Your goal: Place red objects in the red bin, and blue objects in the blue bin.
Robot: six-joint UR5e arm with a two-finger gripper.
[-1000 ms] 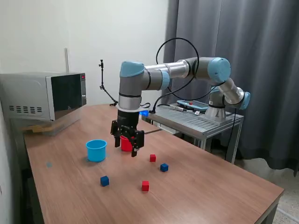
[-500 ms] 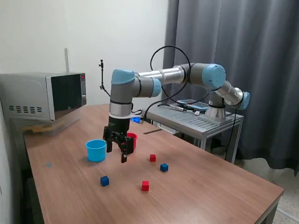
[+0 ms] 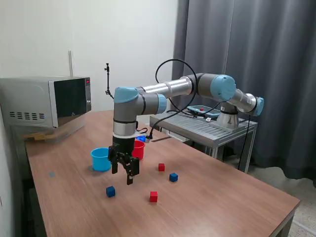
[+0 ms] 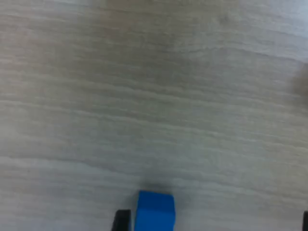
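Now your gripper (image 3: 124,172) has swung away from the red cup (image 3: 138,148) and across toward the exterior view's left, and it hangs low over the wooden table (image 3: 212,197), just above and beside the nearer blue cube (image 3: 110,191). A second ago it was in front of the red cup; half a second ago it was between the two cups. The wrist view confirms the new target: a blue cube (image 4: 154,210) sits at the frame edge, close to one dark fingertip (image 4: 122,220). The fingers look spread and hold nothing.

None of the four cubes has moved. The other blue cube (image 3: 173,177) and the two red cubes (image 3: 161,167) (image 3: 153,196) lie apart on the table, and the light-blue cup (image 3: 101,158) stands near the gripper. You should judge this as the approach to the first pick, with sorting not yet begun.
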